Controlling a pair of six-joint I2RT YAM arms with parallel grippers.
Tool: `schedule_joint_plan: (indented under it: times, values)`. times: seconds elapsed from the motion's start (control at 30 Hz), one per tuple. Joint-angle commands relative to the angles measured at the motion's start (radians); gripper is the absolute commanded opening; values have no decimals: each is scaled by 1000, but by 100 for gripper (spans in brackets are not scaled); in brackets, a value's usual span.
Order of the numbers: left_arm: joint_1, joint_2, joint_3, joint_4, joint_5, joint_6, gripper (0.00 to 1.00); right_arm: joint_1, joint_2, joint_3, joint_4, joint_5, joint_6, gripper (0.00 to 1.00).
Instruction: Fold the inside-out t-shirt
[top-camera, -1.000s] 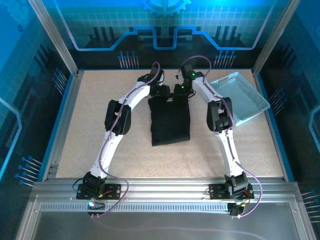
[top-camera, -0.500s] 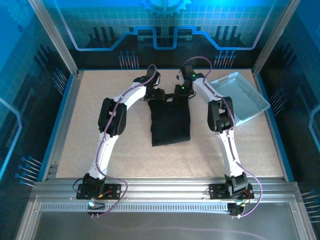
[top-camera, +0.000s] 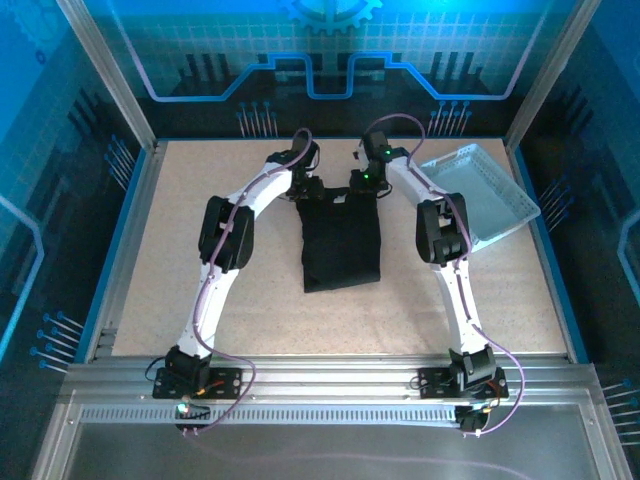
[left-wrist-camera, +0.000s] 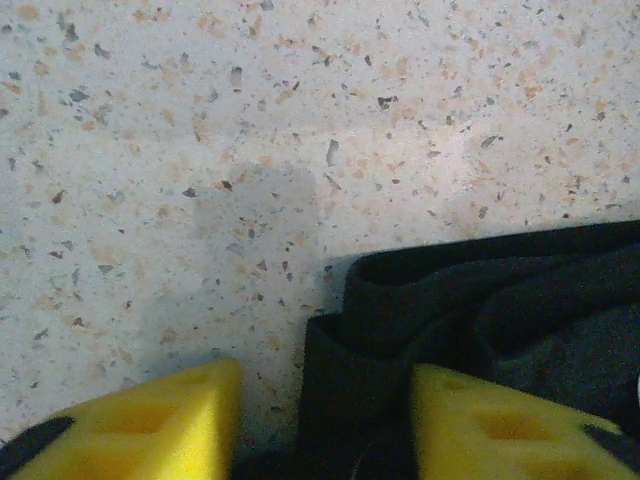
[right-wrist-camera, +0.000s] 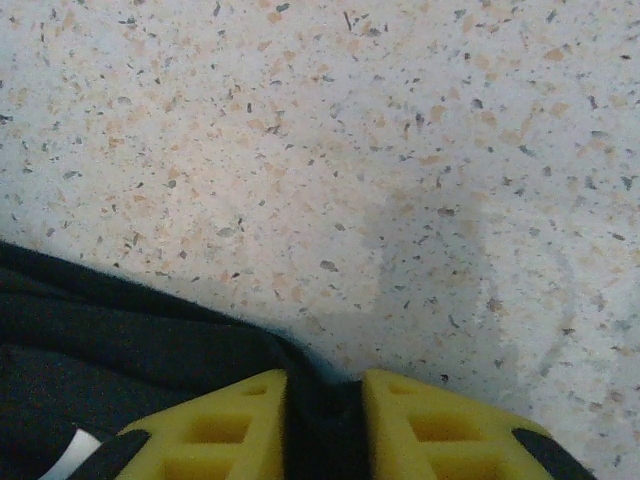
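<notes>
Right claw (right-wrist-camera: 322, 400) closing on t-shirt (top-camera: 342, 250) corner — tray (top-camera: 480, 195) well apart.

The table (top-camera: 180, 260) has a pale speckled top, flecked with orange and dark chips, and a blue rim runs along its left, right and far sides. A black t-shirt (top-camera: 342, 245) lies flat near the middle of it, folded into a narrow rectangle whose long sides run from near to far. At the shirt's far edge the cloth sits in several stacked layers on the tabletop, and a small white label (right-wrist-camera: 72, 452) shows there. A light grey perforated tray (top-camera: 480, 195) rests on the far right part of the table, turned at an angle to the rim, well apart from the shirt.
</notes>
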Motion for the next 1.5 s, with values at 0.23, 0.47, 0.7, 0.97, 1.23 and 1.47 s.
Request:
schedule_joint_plan:
  times: [0.23,0.47,0.7,0.97,1.23,1.47]
  values:
    - [-27,-28,-120,149,208,-101,19,47,-91,-157,32,6,76,9]
    - [-23,-103,-177,189,201,-112,0,47,-187,-218,65,28,76,0]
    - [18,-309,-416,348,174,-161,0,23,-287,-285,94,34,59,0]
    - [37,-436,-554,452,204,-189,0,19,-433,-449,208,-10,60,0]
    - [39,-474,-573,489,240,-210,0,19,-485,-491,230,-7,49,0]
    - [47,-506,-537,483,259,-232,0,13,-527,-466,221,-11,50,0]
